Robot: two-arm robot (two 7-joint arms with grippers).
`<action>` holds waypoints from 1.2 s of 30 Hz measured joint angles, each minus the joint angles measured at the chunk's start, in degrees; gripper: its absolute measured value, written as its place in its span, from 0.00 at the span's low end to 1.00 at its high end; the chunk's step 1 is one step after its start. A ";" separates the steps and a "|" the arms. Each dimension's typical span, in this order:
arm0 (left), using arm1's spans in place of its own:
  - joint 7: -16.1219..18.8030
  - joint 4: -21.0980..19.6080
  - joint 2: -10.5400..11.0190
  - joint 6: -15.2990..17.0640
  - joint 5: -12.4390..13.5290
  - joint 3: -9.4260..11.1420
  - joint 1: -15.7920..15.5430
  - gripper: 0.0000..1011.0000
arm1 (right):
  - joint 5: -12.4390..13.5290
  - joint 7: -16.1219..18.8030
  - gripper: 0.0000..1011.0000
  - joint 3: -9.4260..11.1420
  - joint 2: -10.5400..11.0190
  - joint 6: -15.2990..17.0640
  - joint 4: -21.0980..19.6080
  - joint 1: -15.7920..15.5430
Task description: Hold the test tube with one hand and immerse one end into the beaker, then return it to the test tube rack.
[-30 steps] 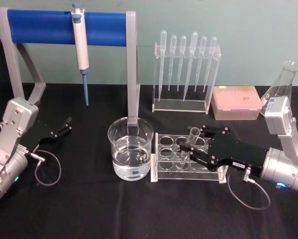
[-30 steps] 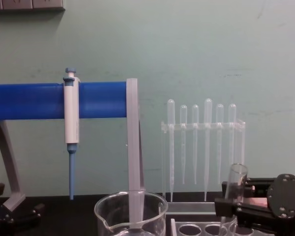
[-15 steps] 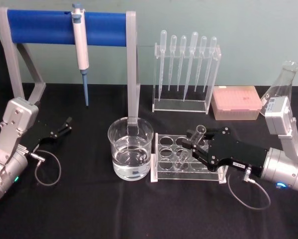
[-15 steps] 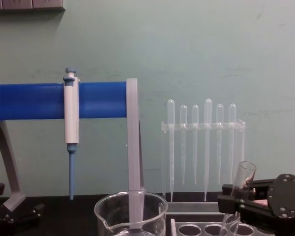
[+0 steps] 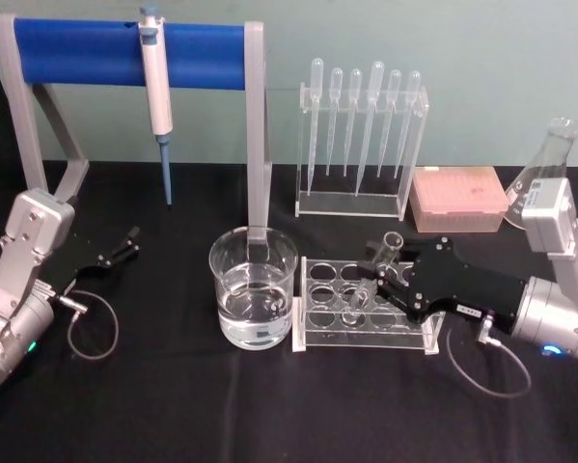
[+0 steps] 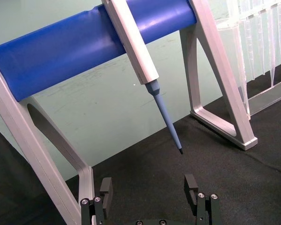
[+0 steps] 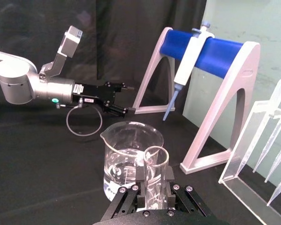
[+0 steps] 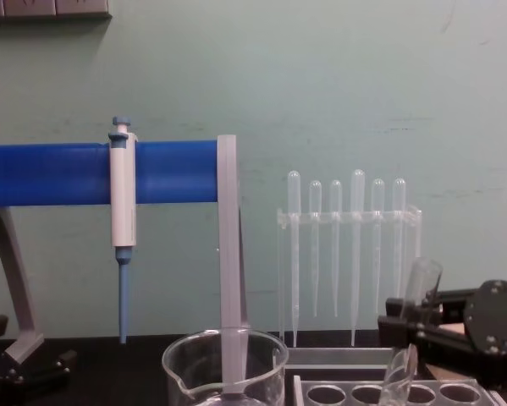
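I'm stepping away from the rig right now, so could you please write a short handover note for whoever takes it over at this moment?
The right pincer is shut on the test tube, over the test tube rack. The tube leans, rim toward the arm, rounded end down at the rack's holes.
The left pincer is open and idle, low at the left of the table.
The beaker, part full of clear liquid, stands just left of the rack.
Done: tube grasped.
Left, as it seems: lift it clear, dip one end in the beaker, return it to the rack.
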 joint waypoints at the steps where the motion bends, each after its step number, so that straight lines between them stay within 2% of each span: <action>1: 0.00 0.00 0.00 0.00 0.00 0.00 0.00 0.99 | 0.11 0.00 0.22 0.08 0.07 0.11 -0.12 0.05; 8: 0.00 0.00 0.00 0.00 0.00 0.00 0.00 0.99 | 1.24 0.00 0.22 0.63 0.90 2.07 -2.05 0.76; 18: 0.00 0.00 0.00 0.00 0.00 0.00 0.00 0.99 | 4.06 -0.20 0.22 1.93 3.56 6.20 -7.44 1.74; 25: 0.00 0.00 0.00 0.00 0.00 0.00 0.00 0.99 | 5.98 -0.41 0.22 2.58 4.72 8.15 -9.26 3.11; 29: 0.00 0.00 0.00 0.00 0.00 0.00 0.00 0.99 | 6.90 -0.33 0.22 2.36 5.33 10.30 -9.90 4.71; 36: 0.00 0.00 0.00 0.00 0.00 0.00 0.00 0.99 | 8.14 0.26 0.22 0.76 6.54 14.86 -10.57 8.24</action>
